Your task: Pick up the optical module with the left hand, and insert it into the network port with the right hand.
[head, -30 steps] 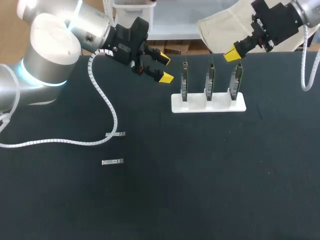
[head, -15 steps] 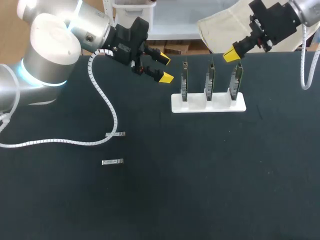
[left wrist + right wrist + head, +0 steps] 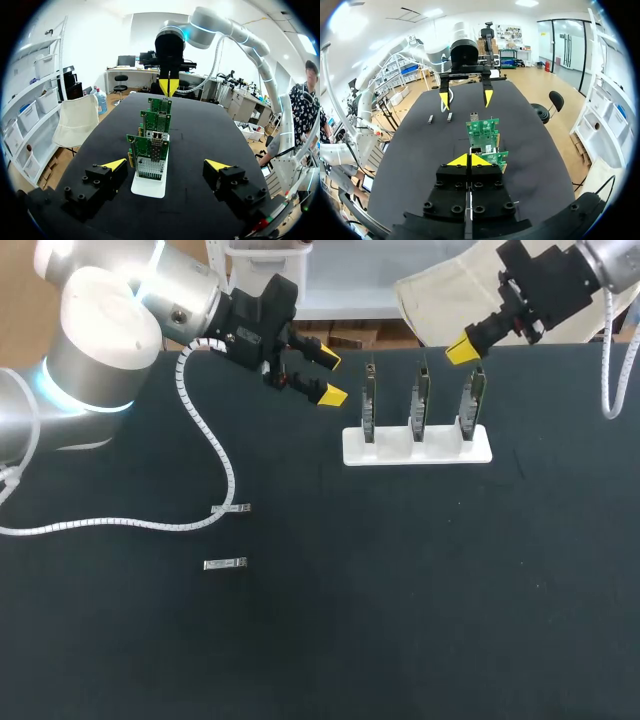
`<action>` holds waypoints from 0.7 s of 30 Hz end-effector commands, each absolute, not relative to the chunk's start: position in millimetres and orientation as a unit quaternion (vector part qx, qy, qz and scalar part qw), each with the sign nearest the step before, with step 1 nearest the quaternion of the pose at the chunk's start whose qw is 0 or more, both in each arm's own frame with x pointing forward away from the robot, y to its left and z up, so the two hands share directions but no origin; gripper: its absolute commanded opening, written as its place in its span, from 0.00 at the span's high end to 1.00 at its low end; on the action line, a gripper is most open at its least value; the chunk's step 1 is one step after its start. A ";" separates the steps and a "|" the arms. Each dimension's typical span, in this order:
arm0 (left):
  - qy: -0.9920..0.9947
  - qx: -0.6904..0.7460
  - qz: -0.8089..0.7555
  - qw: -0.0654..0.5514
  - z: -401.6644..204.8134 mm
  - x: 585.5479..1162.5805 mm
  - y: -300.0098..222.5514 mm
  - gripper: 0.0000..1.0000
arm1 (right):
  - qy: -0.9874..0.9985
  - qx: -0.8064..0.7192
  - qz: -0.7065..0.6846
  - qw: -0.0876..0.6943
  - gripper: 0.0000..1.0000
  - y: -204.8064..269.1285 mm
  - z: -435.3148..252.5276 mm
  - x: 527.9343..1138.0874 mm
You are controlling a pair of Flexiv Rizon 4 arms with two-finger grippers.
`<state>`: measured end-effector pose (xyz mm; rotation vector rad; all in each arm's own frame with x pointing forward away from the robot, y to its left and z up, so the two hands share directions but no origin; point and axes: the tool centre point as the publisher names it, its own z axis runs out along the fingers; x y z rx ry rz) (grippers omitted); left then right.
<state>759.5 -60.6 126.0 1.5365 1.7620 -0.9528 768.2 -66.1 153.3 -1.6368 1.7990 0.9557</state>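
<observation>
Head view, surroundings: a white stand [image 3: 417,445] at centre right carries three upright green boards [image 3: 422,400]; a white coiled cable [image 3: 215,445] trails at the left.
Head view, arms: the left gripper [image 3: 330,376] hangs at upper centre, fingers spread and empty; the right gripper [image 3: 462,348] is at upper right, tips pressed together.
Head view, modules: the upper optical module [image 3: 231,509] and the lower optical module [image 3: 225,563], both slim and silver, lie flat left of centre, well apart from both grippers.
Left wrist view: the boards [image 3: 148,155] line up ahead of the gripper.
Right wrist view: both modules [image 3: 449,117] lie beyond the boards.

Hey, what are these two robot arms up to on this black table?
Nothing is held yet. The left claw hangs open and the right claw is shut, both near the white stand of three circuit boards. The far optical module and near optical module lie untouched on the table.
</observation>
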 end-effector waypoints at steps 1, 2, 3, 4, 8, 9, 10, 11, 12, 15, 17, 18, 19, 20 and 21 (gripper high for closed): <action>0.665 0.580 -0.359 0.304 125.6 760.1 -60.6 0.00 | 0.666 -0.605 0.350 0.259 0.58 -66.3 153.1 766.8; 0.665 0.580 -0.359 0.304 125.6 760.1 -60.6 0.00 | 0.665 -0.608 0.350 0.254 0.00 -66.4 152.5 766.5; 0.665 0.580 -0.359 0.304 125.6 760.1 -60.6 0.00 | 0.661 -0.609 0.354 0.257 0.00 -66.4 152.2 766.0; 0.665 0.580 -0.359 0.304 125.6 760.1 -60.6 0.00 | 0.660 -0.605 0.360 0.262 0.00 -66.7 152.4 765.4; 0.665 0.580 -0.359 0.304 125.6 760.1 -60.6 0.00 | 0.660 -0.605 0.360 0.262 0.00 -66.7 152.4 765.4; 0.665 0.580 -0.359 0.304 125.6 760.1 -60.6 0.00 | 0.660 -0.605 0.360 0.262 0.00 -66.7 152.4 765.4; 0.665 0.580 -0.359 0.304 125.6 760.1 -60.6 0.00 | 0.660 -0.605 0.360 0.262 0.00 -66.7 152.4 765.4; 0.665 0.580 -0.359 0.304 125.6 760.1 -60.6 0.00 | 0.660 -0.605 0.360 0.262 0.00 -66.7 152.4 765.4; 0.665 0.580 -0.359 0.304 125.6 760.1 -60.6 0.00 | 0.660 -0.605 0.360 0.262 0.00 -66.7 152.4 765.4; 0.665 0.580 -0.359 0.304 125.6 760.1 -60.6 0.00 | 0.660 -0.605 0.360 0.262 0.00 -66.7 152.4 765.4; 0.665 0.580 -0.359 0.304 125.6 760.1 -60.6 0.00 | 0.660 -0.605 0.360 0.262 0.00 -66.7 152.4 765.4; 0.665 0.580 -0.359 0.304 125.6 760.1 -60.6 0.00 | 0.660 -0.605 0.360 0.262 0.00 -66.7 152.4 765.4; 0.665 0.580 -0.359 0.304 125.6 760.1 -60.6 0.00 | 0.660 -0.605 0.360 0.262 0.00 -66.7 152.4 765.4; 0.665 0.580 -0.359 0.304 125.6 760.1 -60.6 0.00 | 0.660 -0.605 0.360 0.262 0.00 -66.7 152.4 765.4; 0.665 0.580 -0.359 0.304 125.6 760.1 -60.6 0.00 | 0.660 -0.605 0.360 0.262 0.00 -66.7 152.4 765.4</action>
